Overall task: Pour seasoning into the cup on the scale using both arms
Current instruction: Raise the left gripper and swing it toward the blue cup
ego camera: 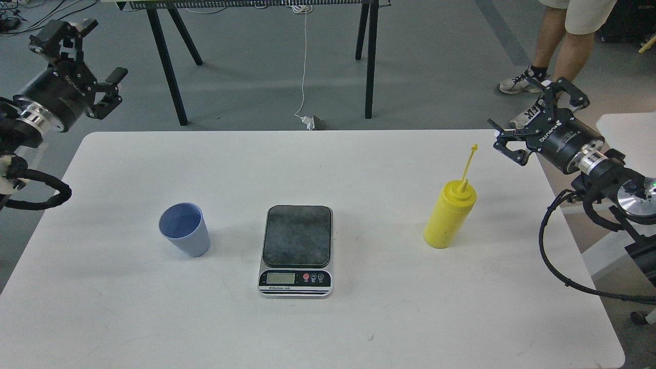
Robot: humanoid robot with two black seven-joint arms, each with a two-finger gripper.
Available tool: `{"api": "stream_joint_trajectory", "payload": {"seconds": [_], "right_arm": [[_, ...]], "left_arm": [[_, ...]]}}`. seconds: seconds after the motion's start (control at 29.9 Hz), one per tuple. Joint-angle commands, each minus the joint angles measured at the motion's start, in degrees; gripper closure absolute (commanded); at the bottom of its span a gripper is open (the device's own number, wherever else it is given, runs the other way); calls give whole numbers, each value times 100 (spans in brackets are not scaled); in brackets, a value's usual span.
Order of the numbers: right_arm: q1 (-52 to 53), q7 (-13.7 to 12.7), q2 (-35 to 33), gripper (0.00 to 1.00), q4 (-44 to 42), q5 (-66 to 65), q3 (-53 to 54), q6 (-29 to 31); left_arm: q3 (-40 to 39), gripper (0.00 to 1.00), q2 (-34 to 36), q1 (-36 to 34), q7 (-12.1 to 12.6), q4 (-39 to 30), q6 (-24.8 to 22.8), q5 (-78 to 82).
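Grey floor behind; the white rectangular table (359, 328) carries everything. The flat dark-topped digital scale (296, 249) sits centre, plate bare. The tall yellow squeeze bottle (449, 217) stands upright at 3 o'clock from it, nearest my right gripper (533, 120), at that gripper's 7 o'clock. The pale blue plastic cup (185, 229) stands at 9 o'clock, toward my left gripper (95, 56). Both grippers gape wide, holding nothing.
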Motion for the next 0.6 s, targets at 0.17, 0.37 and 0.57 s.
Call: {"api": "stream_joint_trajectory", "payload": {"seconds": [0.17, 0.37, 0.57], "right_arm": [[-9, -2, 5, 1, -15, 2, -5, -1], [-9, 7, 32, 1, -6, 2, -5, -1], [-18, 15, 23, 1, 2, 2, 30, -1]], "left_arm": [[-195, 0, -40, -30, 0, 117, 0, 18], [-379, 0, -75, 23, 0, 231, 0, -96], [-362, 0, -478, 14, 0, 811, 0, -87]]}}
